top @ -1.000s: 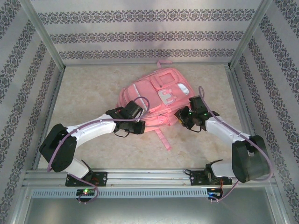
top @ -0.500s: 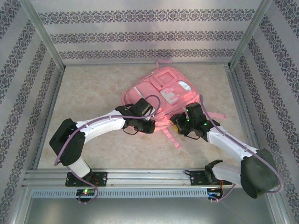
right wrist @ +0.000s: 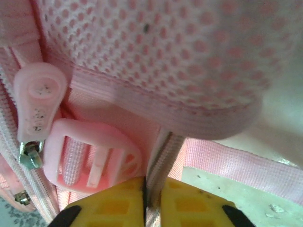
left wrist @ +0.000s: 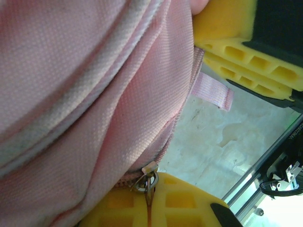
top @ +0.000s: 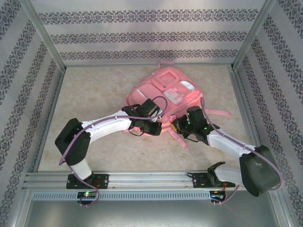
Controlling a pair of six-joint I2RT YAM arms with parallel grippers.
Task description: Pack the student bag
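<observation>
With the student bag (top: 163, 92) lying flat just right of centre on the surface (top: 94, 94), the left pincer (left wrist: 149, 208) clamped on the metal zip pull (left wrist: 148, 177) and the right pincer (right wrist: 151, 198) pinched on the greyish end of the zip tape, the right should probably brace while the left draws steadily along the zip track.

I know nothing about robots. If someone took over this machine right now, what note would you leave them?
Grippers: the left gripper is shut, pinching the student bag at a metal zip pull. The right gripper is shut on the greyish end of the bag's zip tape, beside a plastic buckle.
Bag: lies flat on the table, front pockets up.
Done: both arms have hold of the bag.
Left: opening it and packing; whether the zip is open I cannot tell.
</observation>
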